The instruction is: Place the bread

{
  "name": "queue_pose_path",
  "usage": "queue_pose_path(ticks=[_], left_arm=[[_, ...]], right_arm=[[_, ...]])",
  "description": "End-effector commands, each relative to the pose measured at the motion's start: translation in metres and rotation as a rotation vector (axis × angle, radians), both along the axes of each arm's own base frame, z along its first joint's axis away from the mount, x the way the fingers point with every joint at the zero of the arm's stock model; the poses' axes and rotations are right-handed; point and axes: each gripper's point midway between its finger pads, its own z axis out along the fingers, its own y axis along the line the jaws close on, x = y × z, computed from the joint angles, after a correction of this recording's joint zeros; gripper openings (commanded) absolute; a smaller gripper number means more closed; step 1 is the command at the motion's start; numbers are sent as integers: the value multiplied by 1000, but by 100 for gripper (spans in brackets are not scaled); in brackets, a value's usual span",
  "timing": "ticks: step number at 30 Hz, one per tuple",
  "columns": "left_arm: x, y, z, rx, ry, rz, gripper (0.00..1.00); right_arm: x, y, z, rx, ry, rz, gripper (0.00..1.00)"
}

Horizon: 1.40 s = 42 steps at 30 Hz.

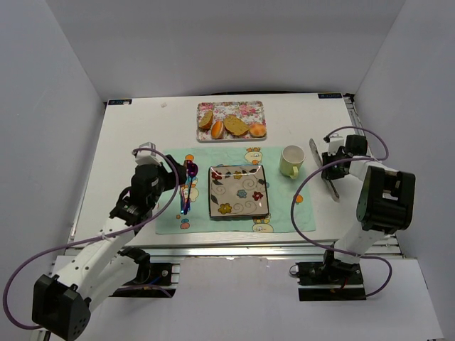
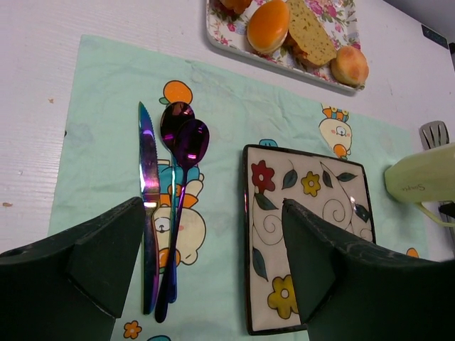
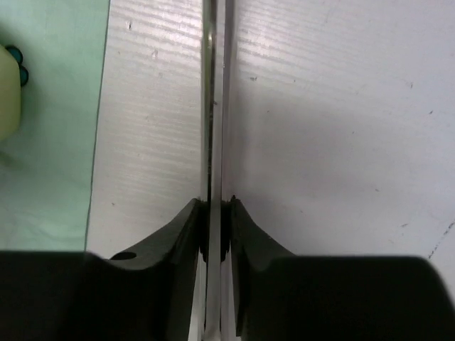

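Several pieces of bread (image 1: 235,126) lie on a floral tray (image 1: 230,106) at the back of the table; the left wrist view shows an orange roll (image 2: 268,25), a slice (image 2: 309,35) and a small bun (image 2: 349,65). A flowered square plate (image 1: 238,190) sits bare on the mint placemat (image 1: 284,206). My left gripper (image 1: 173,177) hovers open over the mat, near the cutlery, holding nothing (image 2: 213,206). My right gripper (image 1: 328,169) is shut on thin metal tongs (image 3: 215,106) lying on the white table right of the mat.
A pale green mug (image 1: 291,160) stands on the mat's back right corner, close to the tongs' head (image 1: 315,148). A knife (image 2: 148,192) and two purple spoons (image 2: 186,142) lie left of the plate. White walls enclose the table on three sides.
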Motion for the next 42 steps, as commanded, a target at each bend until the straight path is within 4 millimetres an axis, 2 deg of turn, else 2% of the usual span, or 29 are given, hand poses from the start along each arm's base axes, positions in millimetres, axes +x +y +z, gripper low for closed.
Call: queue_pose_path(ticks=[1, 2, 3, 5, 6, 9, 10, 12, 13, 14, 16, 17, 19, 20, 26, 31, 42], left_arm=[[3, 5, 29, -15, -62, 26, 87], [3, 4, 29, -17, -62, 24, 87], [3, 3, 31, -20, -65, 21, 87], [4, 1, 30, -24, -64, 14, 87], [5, 0, 32, -27, -69, 11, 87], [7, -2, 33, -28, -69, 5, 87], [7, -2, 34, -28, -71, 3, 87], [8, -2, 38, -31, -80, 4, 87], [7, -1, 41, -35, -89, 9, 87], [5, 1, 43, -39, -93, 18, 87], [3, 3, 43, -42, -92, 22, 87], [1, 5, 46, -46, -100, 30, 87], [-1, 7, 47, -53, -104, 40, 87], [-2, 8, 46, -52, -100, 43, 87], [-8, 14, 48, -63, -108, 65, 87], [-5, 11, 45, -64, -101, 58, 87], [0, 5, 40, -57, -88, 37, 87]], right_arm=[[4, -1, 39, 0, -50, 28, 27], [9, 5, 55, 19, -87, 57, 29], [23, 7, 83, 21, -139, 74, 32], [37, 15, 119, 37, -208, 111, 35], [55, 18, 154, 34, -281, 131, 37], [67, 39, 189, 69, -317, 195, 38], [76, 44, 209, 69, -345, 213, 38], [83, 59, 225, 80, -364, 250, 38], [92, 93, 242, 94, -372, 329, 35], [94, 121, 242, 110, -367, 384, 33], [97, 127, 249, 114, -380, 392, 31], [98, 140, 245, 113, -374, 420, 31], [99, 149, 242, 74, -379, 456, 30], [98, 159, 237, 65, -368, 486, 30], [91, 185, 224, 7, -350, 599, 31], [88, 194, 205, -49, -321, 642, 32], [96, 195, 170, -106, -236, 642, 36]])
